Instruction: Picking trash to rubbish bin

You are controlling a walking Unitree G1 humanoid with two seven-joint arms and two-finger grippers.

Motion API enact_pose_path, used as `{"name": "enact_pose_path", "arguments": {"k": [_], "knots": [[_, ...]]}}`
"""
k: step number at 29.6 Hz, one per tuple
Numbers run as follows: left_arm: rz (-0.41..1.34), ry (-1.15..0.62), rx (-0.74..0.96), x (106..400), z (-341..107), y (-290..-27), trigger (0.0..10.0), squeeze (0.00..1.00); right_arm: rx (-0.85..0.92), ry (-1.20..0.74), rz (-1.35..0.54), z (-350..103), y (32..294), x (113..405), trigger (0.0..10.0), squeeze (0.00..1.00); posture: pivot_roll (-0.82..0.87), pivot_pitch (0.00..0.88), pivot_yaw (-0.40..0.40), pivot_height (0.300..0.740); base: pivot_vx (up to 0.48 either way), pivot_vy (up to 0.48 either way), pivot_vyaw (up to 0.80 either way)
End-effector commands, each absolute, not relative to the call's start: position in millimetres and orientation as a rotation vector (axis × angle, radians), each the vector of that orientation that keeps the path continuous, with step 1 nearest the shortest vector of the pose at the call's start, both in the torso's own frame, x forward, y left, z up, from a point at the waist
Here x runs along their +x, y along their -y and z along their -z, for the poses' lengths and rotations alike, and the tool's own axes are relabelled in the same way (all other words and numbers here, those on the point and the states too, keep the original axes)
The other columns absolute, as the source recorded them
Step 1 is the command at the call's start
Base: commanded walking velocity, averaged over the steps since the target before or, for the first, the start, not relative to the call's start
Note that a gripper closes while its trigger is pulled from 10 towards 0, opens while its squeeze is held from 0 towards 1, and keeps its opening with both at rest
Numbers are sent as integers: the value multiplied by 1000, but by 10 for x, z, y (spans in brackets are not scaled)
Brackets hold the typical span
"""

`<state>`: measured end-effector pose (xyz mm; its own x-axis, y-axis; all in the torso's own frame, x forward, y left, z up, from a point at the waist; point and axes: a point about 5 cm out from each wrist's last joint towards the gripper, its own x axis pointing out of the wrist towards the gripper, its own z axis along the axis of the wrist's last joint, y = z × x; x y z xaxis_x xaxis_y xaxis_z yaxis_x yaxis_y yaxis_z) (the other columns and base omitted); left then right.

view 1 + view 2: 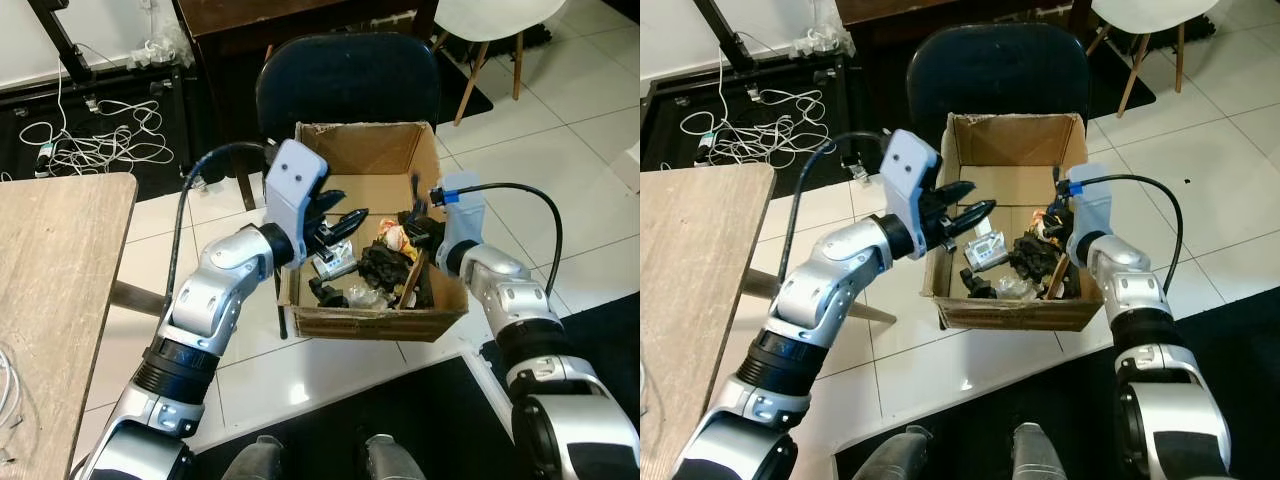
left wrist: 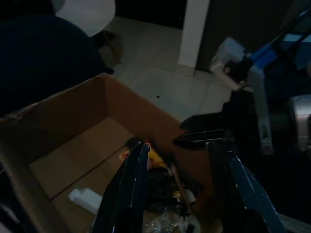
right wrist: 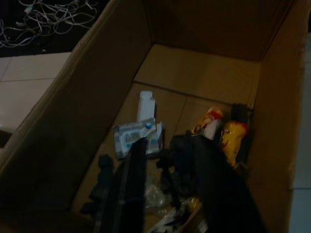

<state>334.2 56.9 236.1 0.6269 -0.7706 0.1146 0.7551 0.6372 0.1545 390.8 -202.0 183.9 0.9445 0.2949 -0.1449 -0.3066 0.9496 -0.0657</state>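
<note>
An open cardboard box (image 1: 372,150) stands on the seat of a black chair in front of me and holds the trash. Inside lie a white-and-blue packet (image 3: 136,138), a small white bottle (image 3: 146,104), yellow-red wrappers (image 3: 228,133) and black crumpled pieces (image 1: 385,265). My left gripper (image 1: 345,222) hangs over the box's left side, open, with nothing between its fingers (image 2: 133,179). My right gripper (image 1: 415,225) reaches in over the right wall, just above the trash pile. It is open too, and its fingers (image 3: 131,184) straddle the black pieces below without touching them.
The black chair's back stands right behind the box. A wooden table (image 1: 50,260) lies at my left. White cables (image 1: 100,140) sprawl on the floor at the back left. A white chair (image 1: 500,20) is at the back right, and a dark mat (image 1: 400,420) lies under my feet.
</note>
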Motion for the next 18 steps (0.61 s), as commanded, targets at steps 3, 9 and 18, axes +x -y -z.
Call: {"name": "enact_pose_path", "arguments": {"k": [3,9,18], "knots": [[830,171,98,3355,-2288,-611,10000,0,-133,-123,-285,-1853,2034,3923,10000,0,16,307,76,740,0,0,0],[587,183,-13,3419,-2347,-819,10000,0,-64,119,-164,-2282,2128,3939,10000,0,1,260,54,740,0,0,0],[230,204,-141,3298,-2229,-1152,10000,0,72,284,-163,-2367,1907,3654,10000,0,19,90,-1,740,0,0,0]]}}
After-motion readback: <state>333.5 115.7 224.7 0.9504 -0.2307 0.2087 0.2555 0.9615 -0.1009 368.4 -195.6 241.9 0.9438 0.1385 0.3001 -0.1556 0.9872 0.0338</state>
